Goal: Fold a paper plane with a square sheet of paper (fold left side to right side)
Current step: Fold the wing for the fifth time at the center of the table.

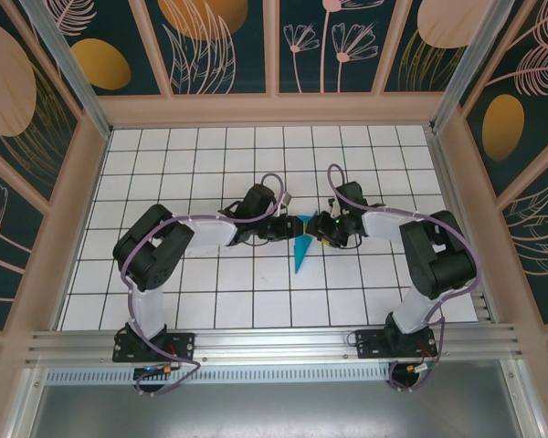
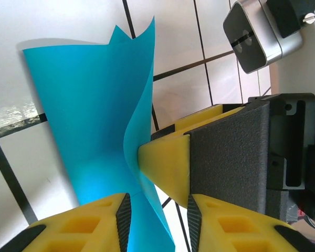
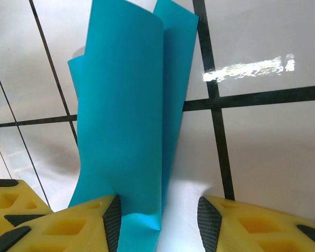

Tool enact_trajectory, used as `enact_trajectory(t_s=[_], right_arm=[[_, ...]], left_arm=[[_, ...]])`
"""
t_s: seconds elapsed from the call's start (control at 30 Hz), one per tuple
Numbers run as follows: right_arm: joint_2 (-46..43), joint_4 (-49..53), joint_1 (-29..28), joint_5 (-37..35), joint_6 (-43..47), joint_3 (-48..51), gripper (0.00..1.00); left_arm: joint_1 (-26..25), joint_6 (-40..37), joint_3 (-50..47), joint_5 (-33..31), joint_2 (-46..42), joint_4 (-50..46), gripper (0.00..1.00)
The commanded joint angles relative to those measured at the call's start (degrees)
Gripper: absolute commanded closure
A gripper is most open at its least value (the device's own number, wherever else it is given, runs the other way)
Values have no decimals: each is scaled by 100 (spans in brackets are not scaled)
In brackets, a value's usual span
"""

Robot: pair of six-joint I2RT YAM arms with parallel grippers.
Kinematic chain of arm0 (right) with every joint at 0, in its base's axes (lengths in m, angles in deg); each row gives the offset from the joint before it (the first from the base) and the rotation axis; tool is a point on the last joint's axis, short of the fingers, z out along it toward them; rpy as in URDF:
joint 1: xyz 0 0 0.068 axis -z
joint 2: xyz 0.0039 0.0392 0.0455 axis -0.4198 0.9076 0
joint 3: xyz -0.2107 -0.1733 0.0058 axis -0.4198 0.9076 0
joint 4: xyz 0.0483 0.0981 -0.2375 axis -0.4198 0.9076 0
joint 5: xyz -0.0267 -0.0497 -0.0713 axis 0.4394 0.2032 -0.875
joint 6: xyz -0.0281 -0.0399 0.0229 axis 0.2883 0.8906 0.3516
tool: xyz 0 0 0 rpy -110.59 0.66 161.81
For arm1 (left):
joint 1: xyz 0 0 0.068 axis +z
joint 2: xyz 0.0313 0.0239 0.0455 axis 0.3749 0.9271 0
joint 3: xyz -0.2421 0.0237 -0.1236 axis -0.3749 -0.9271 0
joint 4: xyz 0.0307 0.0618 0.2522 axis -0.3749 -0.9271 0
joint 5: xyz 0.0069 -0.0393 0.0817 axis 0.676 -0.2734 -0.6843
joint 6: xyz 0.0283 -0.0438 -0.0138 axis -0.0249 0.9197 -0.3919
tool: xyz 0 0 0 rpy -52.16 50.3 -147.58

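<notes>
The square sheet of paper (image 1: 300, 253) is folded into a narrow teal wedge at the table's middle, its point toward the near edge. My left gripper (image 1: 288, 226) and right gripper (image 1: 321, 230) meet tip to tip over its wide end. In the left wrist view the paper (image 2: 89, 115) stands up curled and runs between my left gripper's (image 2: 157, 220) parted jaws, unpinched. A yellow finger of the right gripper (image 2: 165, 168) presses against its raised flap. In the right wrist view the folded layers (image 3: 121, 121) lean on the left pad (image 3: 113, 218). The right gripper (image 3: 157, 220) is half open.
The white gridded table (image 1: 210, 292) is boxed in by wooden walls (image 1: 274, 109) at the back and both sides. An aluminium rail (image 1: 274, 342) carrying both arm bases runs along the near edge. Bare tiles lie all round the paper.
</notes>
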Motion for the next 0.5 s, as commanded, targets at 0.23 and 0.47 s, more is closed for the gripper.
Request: enact_trajectory(t_s=[0.23,0.47], right_arm=[[420,-68,-180,-127,137,16,52],[431,-60,-180,-119,142,11,52]], left_arm=[[80,97,169,-58,214,169,71],[188,113,-90,-198,-39,216,73]])
